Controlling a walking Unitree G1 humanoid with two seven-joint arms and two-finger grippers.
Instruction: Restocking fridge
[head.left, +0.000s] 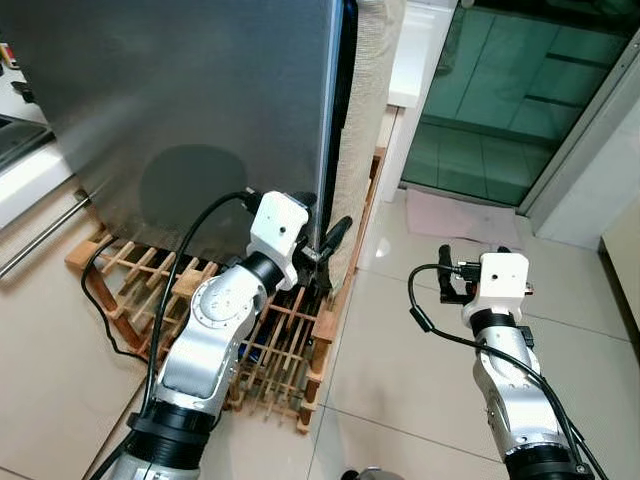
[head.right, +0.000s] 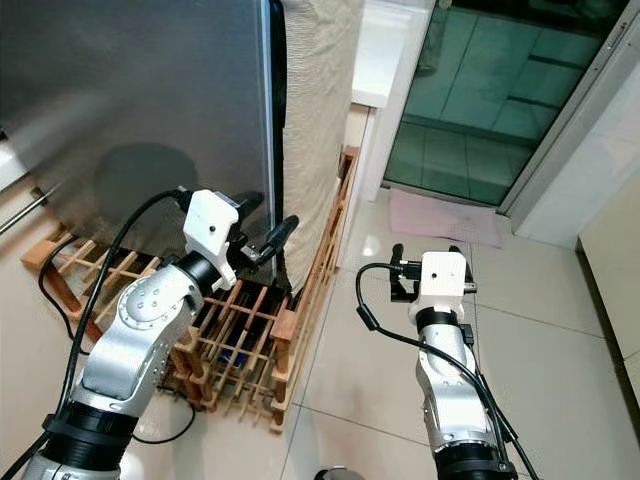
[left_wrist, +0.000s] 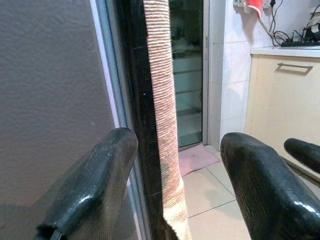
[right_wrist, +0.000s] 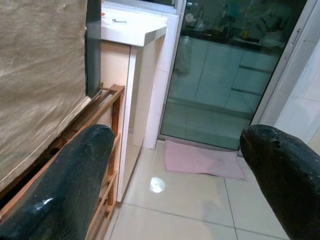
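step in hand: opening the fridge (head.left: 200, 110), judged from the posture. the fridge stands on a wooden slat rack (head.left: 270, 350) on the tiled floor (head.left: 400, 380), its grey door shut, with a beige woven cover (head.left: 365, 130) hanging along its side.

the left pincer (head.left: 325, 245) sits at the door's lower edge, fingers (left_wrist: 95, 185) spread apart, straddling the dark seam (left_wrist: 140, 125) between door and cover. it grips nothing.

the right pincer (head.left: 447, 275) hovers over the floor, well apart from the fridge, also spread and empty.

next move: it calls for closing the left fingers on the door edge, or hooking behind it, then pulling outward. no stock items are seen.
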